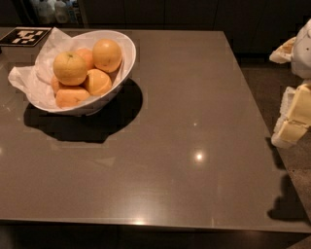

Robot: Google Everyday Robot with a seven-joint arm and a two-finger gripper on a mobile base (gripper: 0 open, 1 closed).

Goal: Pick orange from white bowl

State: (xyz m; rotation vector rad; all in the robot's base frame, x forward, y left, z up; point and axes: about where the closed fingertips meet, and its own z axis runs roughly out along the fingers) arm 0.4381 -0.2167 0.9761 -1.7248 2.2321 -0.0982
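The orange [70, 68], paler and more yellow with a stem dimple, lies on top of several deeper-orange fruits [107, 54] in the white bowl [127, 56]. The bowl is lined with crumpled white paper [29, 80] and stands at the far left of the dark table [184, 146]. My gripper [293, 119] shows as white and cream parts at the right edge of the view, off the table's right side and far from the bowl. It holds nothing that I can see.
A black-and-white marker tag [24, 35] lies at the table's far left corner behind the bowl. Bottles [53, 10] stand in the dark background. The table's right edge [262, 126] runs beside my arm, and its front edge crosses the bottom of the view.
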